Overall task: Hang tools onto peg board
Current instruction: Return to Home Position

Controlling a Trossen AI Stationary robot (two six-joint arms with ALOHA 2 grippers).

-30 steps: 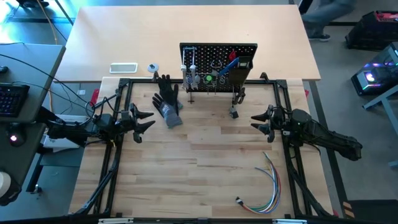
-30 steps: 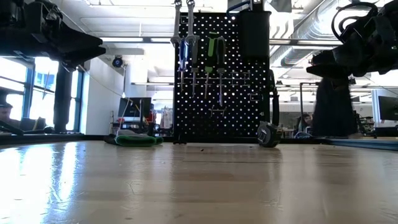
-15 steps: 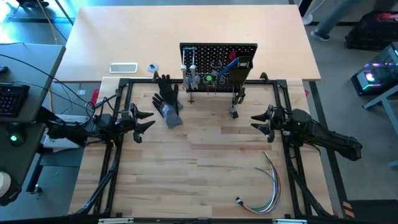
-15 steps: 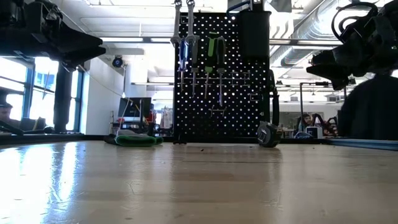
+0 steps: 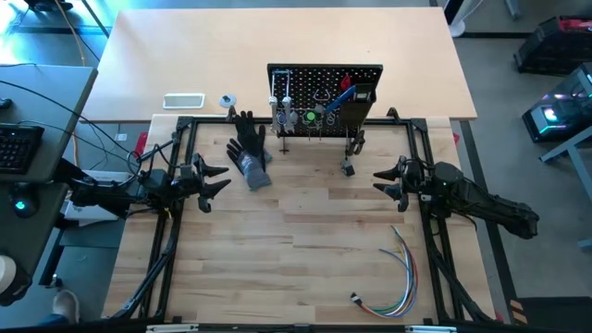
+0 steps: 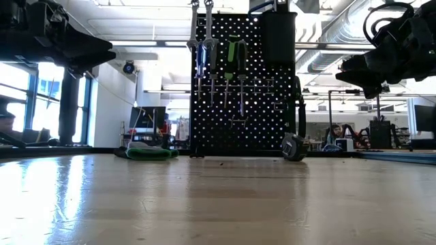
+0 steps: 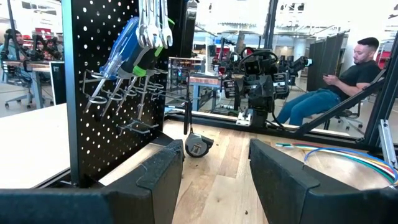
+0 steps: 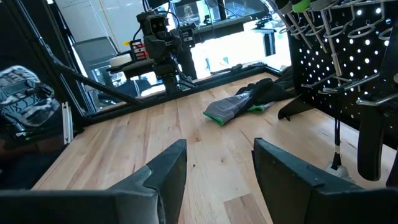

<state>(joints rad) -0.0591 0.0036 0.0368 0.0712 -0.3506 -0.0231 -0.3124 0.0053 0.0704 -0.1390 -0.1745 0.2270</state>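
Note:
The black peg board stands upright at the table's far middle. Silver wrenches, green-handled tools, a blue-handled tool and a red-handled tool hang from its hooks. A black box bin sits on its right side. A small black round tool lies on the table by the board's right leg. My left gripper waits open at the left, above the table. My right gripper waits open at the right. Neither has anything between its fingers.
A black glove lies left of the board's foot. A bundle of coloured wires lies at the near right. A black frame rims the table. A person sits beyond the table's right side.
Both arms and all things on the table have kept still. A person passing behind the table at the far right has left the high and low views.

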